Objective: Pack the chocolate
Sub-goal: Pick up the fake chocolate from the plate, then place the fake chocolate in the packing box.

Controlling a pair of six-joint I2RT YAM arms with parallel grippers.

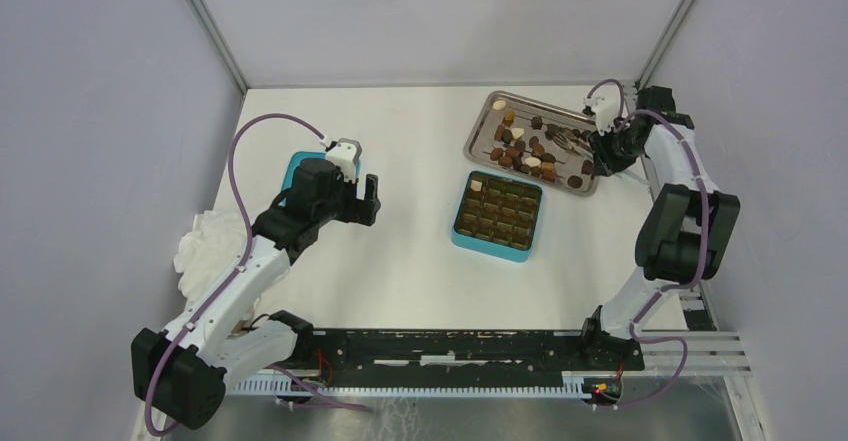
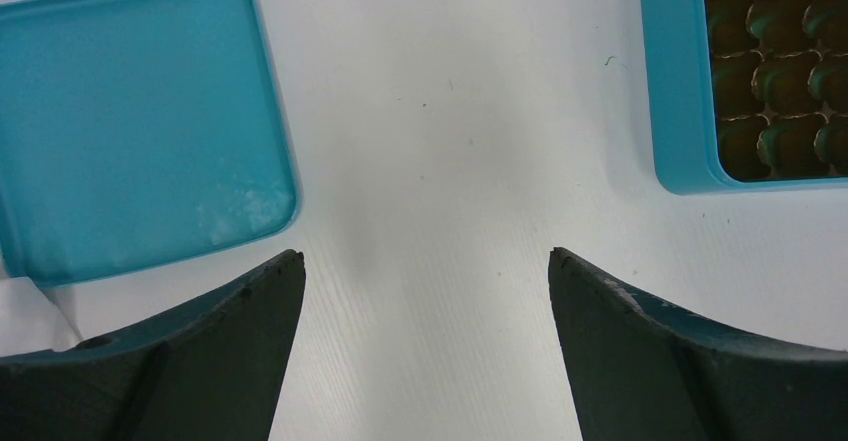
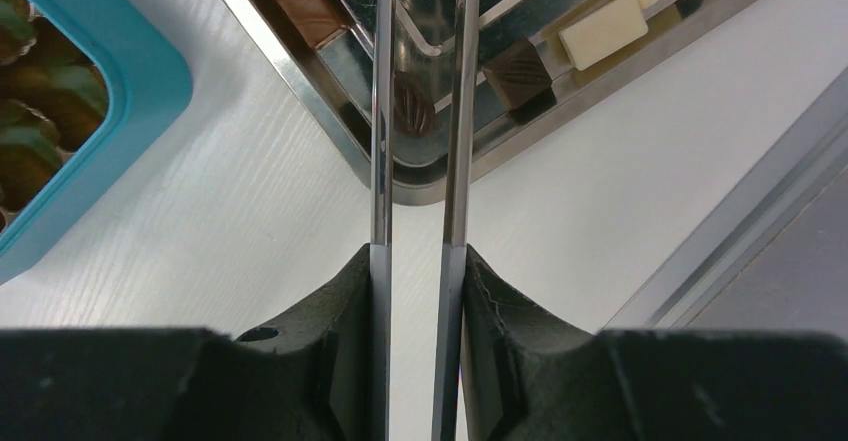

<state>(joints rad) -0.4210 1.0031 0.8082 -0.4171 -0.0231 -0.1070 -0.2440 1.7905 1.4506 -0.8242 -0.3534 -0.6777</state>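
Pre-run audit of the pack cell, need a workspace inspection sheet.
Surface: white table, no spills seen.
Job's things: chocolate loose on metal tray; teal box open, cells look empty except one with a pale chocolate; lid flat near the left arm.
Clutter: white cloth at the table's left edge.
End effectors: left end effector open, holding nothing; right end effector shut on tweezers, which reach over the tray.
Cables: purple cables looped along both arms, no snag seen.
Surroundings: grey walls on three sides.
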